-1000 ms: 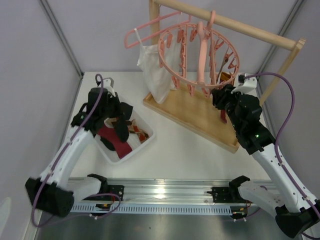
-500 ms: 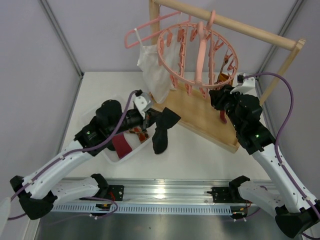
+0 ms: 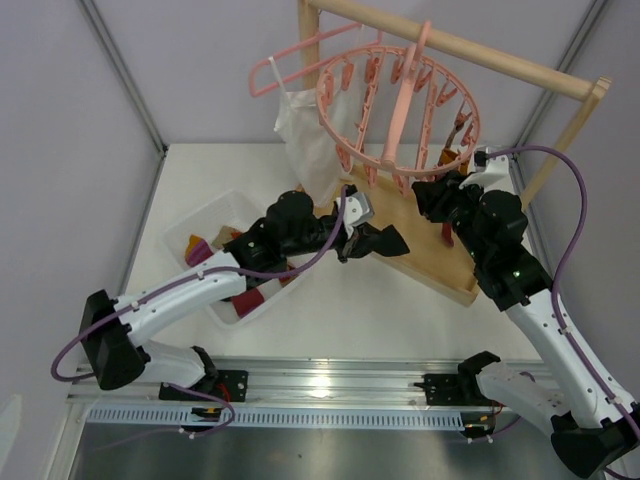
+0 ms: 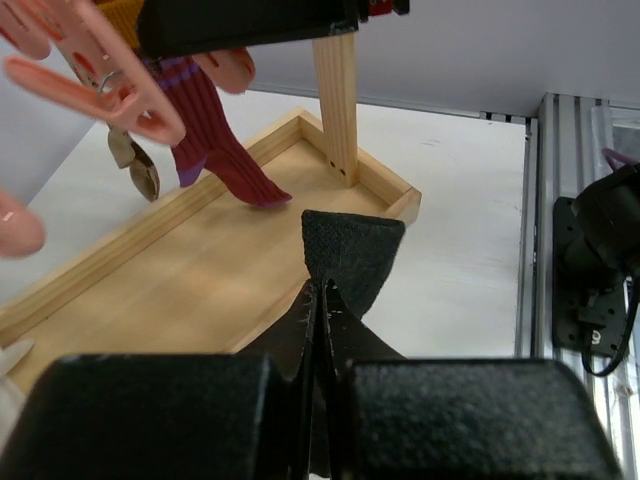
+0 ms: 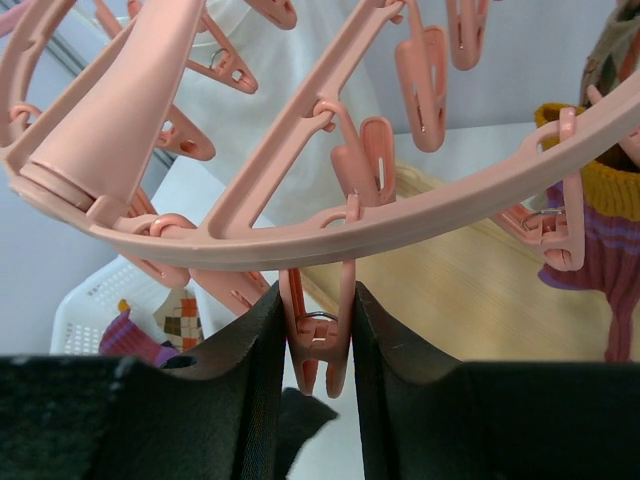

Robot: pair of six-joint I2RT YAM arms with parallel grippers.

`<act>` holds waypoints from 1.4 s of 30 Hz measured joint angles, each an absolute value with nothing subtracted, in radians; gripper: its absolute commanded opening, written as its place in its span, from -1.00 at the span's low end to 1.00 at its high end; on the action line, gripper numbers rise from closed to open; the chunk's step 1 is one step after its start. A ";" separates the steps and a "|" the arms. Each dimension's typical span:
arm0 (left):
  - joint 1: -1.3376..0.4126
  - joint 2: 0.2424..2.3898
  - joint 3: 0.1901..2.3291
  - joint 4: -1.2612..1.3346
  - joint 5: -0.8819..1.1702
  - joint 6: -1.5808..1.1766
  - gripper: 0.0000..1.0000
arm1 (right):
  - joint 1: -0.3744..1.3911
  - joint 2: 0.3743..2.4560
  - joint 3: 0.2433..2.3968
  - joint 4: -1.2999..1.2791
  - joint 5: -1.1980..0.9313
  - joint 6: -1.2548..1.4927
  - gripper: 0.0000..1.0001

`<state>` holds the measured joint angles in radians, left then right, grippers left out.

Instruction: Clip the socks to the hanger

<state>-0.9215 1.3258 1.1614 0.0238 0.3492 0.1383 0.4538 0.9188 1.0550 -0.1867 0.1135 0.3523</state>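
White bench (image 3: 330, 300) lay between plain grey walls, with a wooden rack whose tray base (image 3: 410, 248) sat toward the far right. From the rack's top bar hung the round pink hanger (image 3: 399, 110), its rings lined with dangling clips. Just left of it, a thin pink coat hanger (image 3: 290, 60) carried a white camisole (image 3: 305, 140).

On the left of the bench stood a white basket (image 3: 195, 212) holding the remaining socks (image 3: 245, 298), in maroon, purple and orange.

The left arm reached across from the basket toward the rack. Its tool (image 3: 358, 237) was pinched fully together on a black sock (image 3: 380, 242). In the left wrist view the sock (image 4: 350, 250) stuck out from the fingertips (image 4: 318, 300), above the near edge of the tray.

The right tool (image 3: 432, 190) was up at the near right of the hanger's outer ring (image 5: 300, 235). Its jaws stood narrow, squeezing one clip (image 5: 318, 340) from both sides. Beside it, a maroon and purple sock with a mustard cuff (image 5: 590, 250) hung clipped to the ring, its toe dangling over the tray.
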 measured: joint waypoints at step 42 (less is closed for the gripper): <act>-0.942 1.571 1.342 0.175 0.291 0.095 -0.99 | 0.450 0.898 1.044 -0.152 0.038 0.400 -1.00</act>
